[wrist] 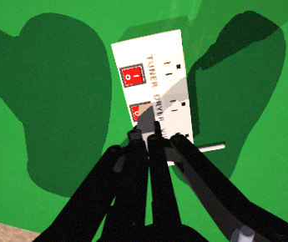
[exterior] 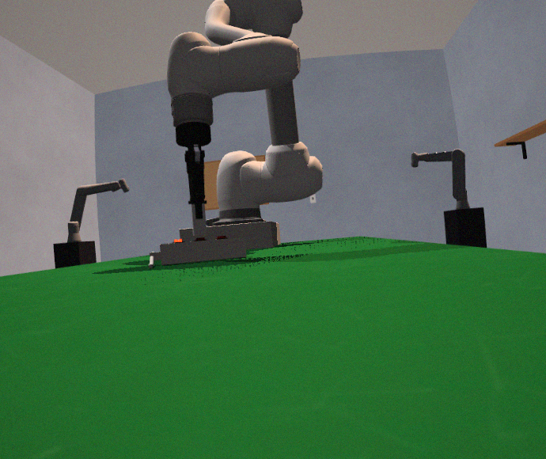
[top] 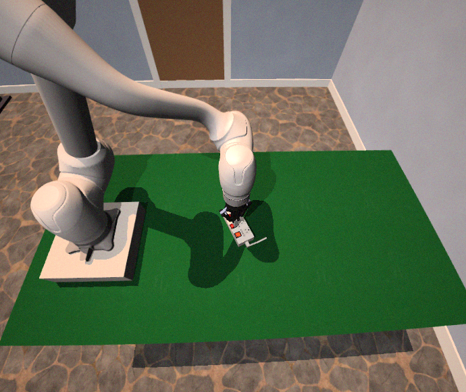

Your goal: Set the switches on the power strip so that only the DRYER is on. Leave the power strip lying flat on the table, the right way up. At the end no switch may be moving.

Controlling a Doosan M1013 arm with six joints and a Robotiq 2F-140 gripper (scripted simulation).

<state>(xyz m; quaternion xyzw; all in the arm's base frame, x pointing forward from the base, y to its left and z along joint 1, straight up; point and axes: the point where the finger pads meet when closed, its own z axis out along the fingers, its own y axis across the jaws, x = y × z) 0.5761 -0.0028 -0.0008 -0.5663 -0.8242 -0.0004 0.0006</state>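
A broad green table top (top: 351, 253) spreads over a floor of brown cobble-patterned stone (top: 292, 117), with pale blue walls (top: 419, 84) behind and to the side. On the table's left part sits a pale square base block (top: 129, 270), from which the large light-grey jointed arm (top: 111, 88) rises, bends over and comes straight down near the middle of the table. In the low exterior view, two smaller grey arms on black pedestals (exterior: 464, 226) stand at the far edges of the room, and a wooden wall shelf on black brackets (exterior: 535, 130) hangs at the right. Just in front of the base block as that view sees it, near the table's centre, lies the white rectangular power strip (top: 244, 234), flat on the green surface with its switch face up and a short white cable stub (top: 259, 241) sticking from its end. The wrist view shows one bright red rocker switch (wrist: 132, 76) at the strip's far end, orange lettering (wrist: 154, 79) running beside it, and a second red switch (wrist: 139, 113) partly in shadow. The black two-finger gripper (wrist: 147, 138) points straight down with its fingers pressed fully together, holding nothing, their tips (wrist: 136, 137) on or just above the strip beside that second switch; contact cannot be told.
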